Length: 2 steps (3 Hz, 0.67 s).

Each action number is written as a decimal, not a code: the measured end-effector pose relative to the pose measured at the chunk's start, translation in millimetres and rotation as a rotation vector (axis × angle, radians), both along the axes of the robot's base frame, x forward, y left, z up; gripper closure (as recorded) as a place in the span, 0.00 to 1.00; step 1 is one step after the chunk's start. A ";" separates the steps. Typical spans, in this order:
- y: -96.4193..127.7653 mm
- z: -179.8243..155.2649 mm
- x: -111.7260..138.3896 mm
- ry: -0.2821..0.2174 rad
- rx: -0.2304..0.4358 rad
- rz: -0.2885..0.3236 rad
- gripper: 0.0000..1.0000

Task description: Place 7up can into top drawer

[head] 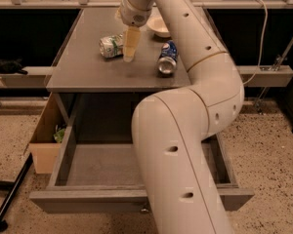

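The 7up can (110, 46) lies on its side on the grey table top (83, 67), silvery with a green and white label. My gripper (129, 50) hangs just to the right of the can, pointing down, close to it or touching it. The top drawer (102, 172) stands pulled out below the table, with nothing visible inside and its front panel nearest the camera. My big white arm crosses over the right part of the drawer and hides it.
A blue can (167, 58) lies on the table right of the gripper. A white bowl (159, 27) sits behind it. A tan cardboard box (45, 140) stands on the floor left of the drawer. A black stand leg (10, 199) is at the lower left.
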State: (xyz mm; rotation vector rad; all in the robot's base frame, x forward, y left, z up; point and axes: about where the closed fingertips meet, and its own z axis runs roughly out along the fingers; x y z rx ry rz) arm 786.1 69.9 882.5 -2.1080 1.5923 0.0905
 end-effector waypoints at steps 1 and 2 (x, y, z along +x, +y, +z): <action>11.8 -8.8 11.3 -0.020 -0.025 -0.001 0.00; 11.8 -8.8 11.3 -0.020 -0.025 -0.001 0.00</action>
